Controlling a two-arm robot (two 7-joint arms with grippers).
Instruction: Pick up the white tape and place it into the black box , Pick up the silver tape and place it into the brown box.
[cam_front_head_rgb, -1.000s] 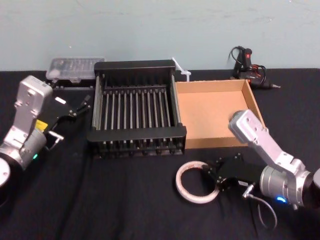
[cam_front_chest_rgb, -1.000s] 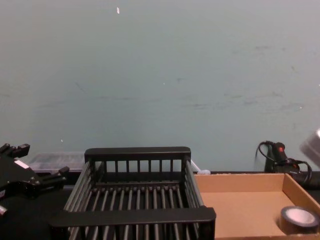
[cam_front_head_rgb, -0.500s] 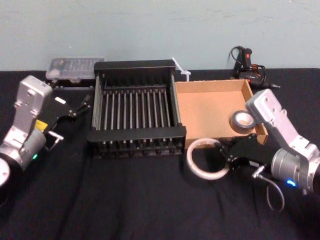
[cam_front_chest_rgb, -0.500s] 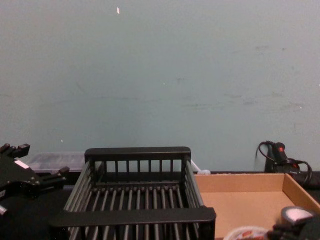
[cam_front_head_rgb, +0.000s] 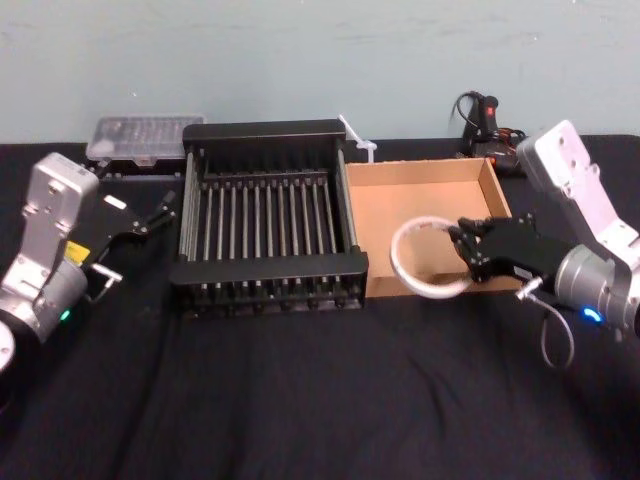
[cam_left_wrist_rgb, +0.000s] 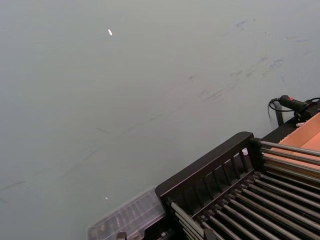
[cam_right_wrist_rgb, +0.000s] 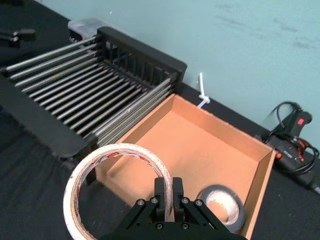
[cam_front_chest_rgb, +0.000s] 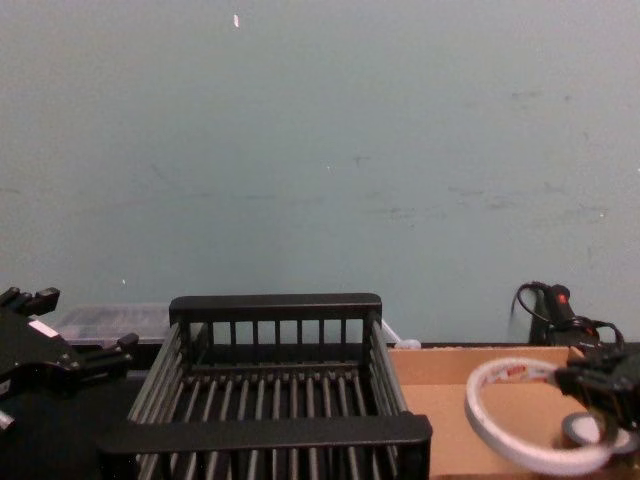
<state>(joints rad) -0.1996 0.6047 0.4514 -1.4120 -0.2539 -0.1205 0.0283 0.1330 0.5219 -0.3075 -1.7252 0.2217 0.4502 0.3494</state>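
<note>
We find right gripper (cam_front_head_rgb: 462, 240) clamped on white tape (cam_front_head_rgb: 396, 262) above brown box (cam_front_head_rgb: 420, 172); left gripper (cam_front_head_rgb: 156, 214) idle beside black box (cam_front_head_rgb: 270, 130), fingers apart.

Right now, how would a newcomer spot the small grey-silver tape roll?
Find the shallow tan cardboard tray right of the black slatted crate. The small thick dark grey roll lies flat on its floor near the right wall, unlike the large thin white ring the right gripper holds.

Open top over black box (cam_front_head_rgb: 270, 268); its tall wall abuts brown box (cam_front_head_rgb: 420, 171)
</note>
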